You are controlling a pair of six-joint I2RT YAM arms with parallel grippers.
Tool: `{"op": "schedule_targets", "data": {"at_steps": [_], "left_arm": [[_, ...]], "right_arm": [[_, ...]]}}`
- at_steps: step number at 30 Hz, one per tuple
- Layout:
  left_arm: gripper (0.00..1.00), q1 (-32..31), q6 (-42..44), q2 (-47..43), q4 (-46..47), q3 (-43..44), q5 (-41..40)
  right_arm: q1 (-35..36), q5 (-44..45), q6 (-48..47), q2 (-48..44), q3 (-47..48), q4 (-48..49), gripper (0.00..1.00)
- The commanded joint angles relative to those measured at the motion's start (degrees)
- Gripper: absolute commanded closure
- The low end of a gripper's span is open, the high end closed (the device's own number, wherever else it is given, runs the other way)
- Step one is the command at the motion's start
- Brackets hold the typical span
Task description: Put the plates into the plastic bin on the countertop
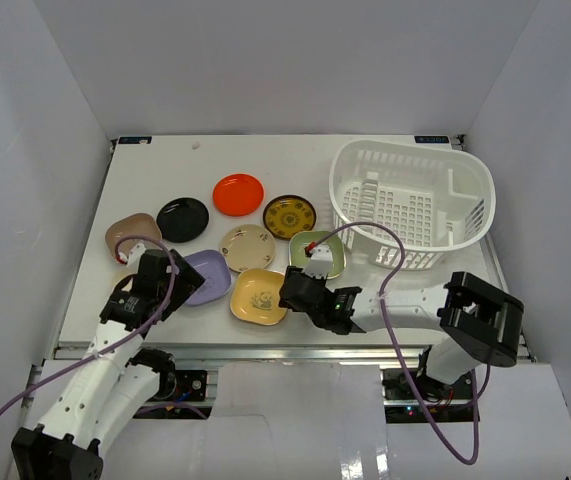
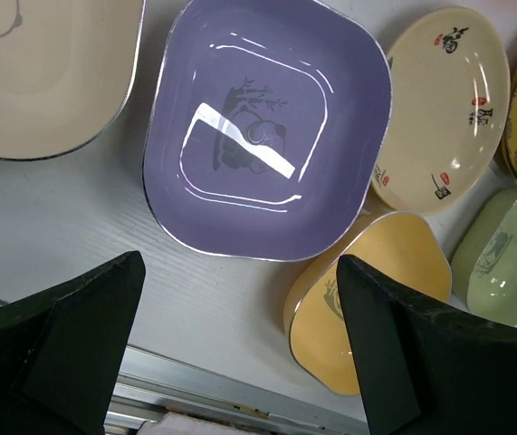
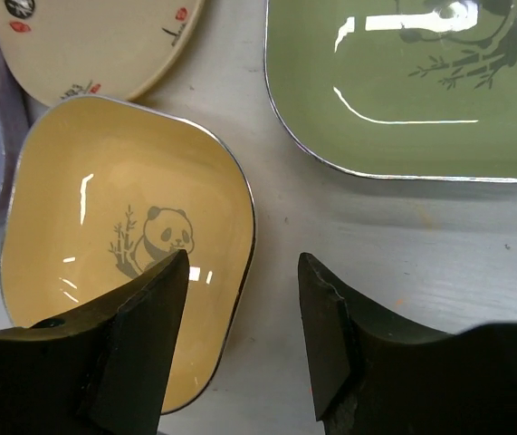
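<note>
Top view: white desk [image 1: 155, 165] w/ the bin [image 1: 412, 203] at far right. Nine plates lie on the desk left of it, all outside the bin: orange plate [image 1: 238, 194], black plate [image 1: 182, 219], patterned plate [image 1: 289, 216], beige plate [image 1: 247, 247], tan plate [image 1: 130, 236], purple plate [image 1: 205, 276], yellow plate [image 1: 259, 296], green plate [image 1: 317, 253], cream plate. The left fingers [image 1: 180, 275] sit at the purple plate's left edge. The right fingers [image 1: 293, 290] are btwn the yellow and green plates.

Left wrist view: fingers spread wide, holding nothing, w/ the purple plate [image 2: 267, 127] just ahead. Cream plate [image 2: 50, 72] is at upper left, yellow plate [image 2: 398, 245] at right.

Right wrist view: fingers apart, nothing held, straddling the right rim of the yellow plate [image 3: 122, 208]. One is over the plate, the other over bare desk. Can't tell if they touch it. Green plate [image 3: 412, 82] is ahead on the right.
</note>
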Motion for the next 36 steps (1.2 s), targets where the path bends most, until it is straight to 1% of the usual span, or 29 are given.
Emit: {"op": "schedule_targets", "data": {"at_steps": [1,2,4,5,7,8,10,11,16,17,18,19,20,21,22,23,24,25,26,27,28,29,30,31,32,33,34,35,36], "left_arm": [[0.02,-0.3,-3.0,1.4,3.0,-2.2,-1.2],[0.02,-0.3,-3.4,2.0,3.5,-2.9,-1.4],[0.02,-0.3,-4.4,3.6,4.4,-4.5,-1.5],[0.03,-0.3,-4.7,4.2,4.7,-5.1,-1.6],[0.04,-0.3,-5.5,5.6,5.7,-6.5,-2.0],[0.05,-0.2,-5.5,6.1,6.5,-7.3,-2.2],[0.06,-0.3,-5.8,7.2,7.4,-8.3,-2.6],[0.07,-0.3,-5.9,8.4,8.0,-8.7,-3.0],[0.2,-0.2,-6.2,10.2,10.7,-10.9,-4.1],[0.21,-0.3,-6.0,10.2,10.9,-10.9,-4.1],[0.25,-0.3,-5.9,10.2,11.3,-11.0,-4.5],[0.27,-0.3,-5.7,10.1,11.4,-11.1,-4.8],[0.28,-0.3,-5.5,10.1,11.6,-11.2,-4.8],[0.31,-0.3,-5.1,9.8,12.2,-11.2,-4.9],[0.36,-0.3,-4.9,9.7,12.4,-11.3,-5.1],[0.37,-0.3,-4.8,9.8,12.8,-11.3,-5.2],[0.4,-0.3,-4.5,10.1,13.3,-11.4,-5.5],[0.45,-0.2,-4.3,10.5,13.7,-11.3,-5.6],[0.54,-0.2,-4.1,10.8,14.2,-11.3,-5.6],[0.6,-0.3,-3.8,11.2,14.5,-11.0,-5.6],[0.64,-0.3,-3.3,12.1,14.6,-10.9,-5.5],[0.75,-0.3,-3.1,12.5,14.9,-10.6,-5.5],[0.81,-0.2,-2.8,12.9,15.2,-10.3,-5.4],[0.88,-0.2,-1.7,13.4,15.3,-10.2,-4.7],[1.0,-0.3,-1.2,13.7,15.4,-9.5,-4.2],[1.0,-0.3,-0.6,13.8,15.3,-9.0,-3.7],[1.0,-0.3,0.6,13.5,15.3,-8.7,-2.7],[1.0,-0.2,1.2,13.1,15.1,-8.2,-2.4],[1.0,-0.3,1.8,12.2,14.8,-7.4,-1.9]], "right_arm": [[-0.2,-0.9,1.5,2.5,2.3,2.9,0.43],[-0.2,-1.1,1.8,3.2,2.5,2.8,0.47],[-0.2,-1.9,1.9,5.0,3.1,2.9,0.5],[-0.2,-2.1,2.0,5.5,3.3,2.9,0.57],[-0.2,-2.0,2.3,5.9,2.9,2.9,0.64],[-0.2,-1.8,2.4,5.2,2.6,2.9,0.73],[-0.1,-0.6,2.5,3.9,1.2,2.7,0.82],[-0.2,-0.3,2.3,1.9,0.6,2.4,0.91],[2.8,2.8,-0.5,-6.8,-1.0,-1.7,0.92],[3.4,3.2,-1.6,-10.4,-0.7,-2.3,0.92],[4.6,4.7,-4.3,-12.4,-0.3,-4.6,0.92],[5.0,5.6,-6.3,-14.3,1.1,-5.4,0.92],[5.1,6.4,-8.5,-18.3,1.8,-6.1,0.92],[4.6,9.0,-11.5,-20.5,2.6,-6.2,0.92],[4.0,9.9,-18.4,-22.2,3.6,-5.9,0.92],[3.0,10.3,-22.0,-25.4,6.5,-6.0,0.92],[-0.4,10.4,-25.2,-26.7,8.1,-6.0,0.92],[-2.5,10.5,-30.5,-27.9,9.6,-5.9,0.92],[-4.6,10.6,-33.0,-29.8,12.2,-5.9,0.92],[-9.5,10.9,-35.3,-30.4,13.4,-5.9,0.92],[-12.3,11.4,-37.3,-30.9,14.2,-5.9,0.92],[-15.1,11.4,-39.8,-31.3,15.0,-5.9,0.92],[-21.7,8.7,-40.5,-31.4,15.2,-6.1,0.92],[-25.2,6.5,-40.6,-31.3,15.1,-6.8,0.92],[-32.3,4.3,-39.8,-30.7,14.4,-7.1,0.92],[-35.6,-0.6,-39.1,-30.2,14.1,-8.0,0.92],[-38.7,-2.3,-38.3,-28.9,13.5,-8.7,0.92],[-43.9,-3.6,-37.7,-28.3,12.6,-8.8,0.92],[-46.2,-6.3,-37.0,-27.5,11.2,-8.8,0.92]]}}
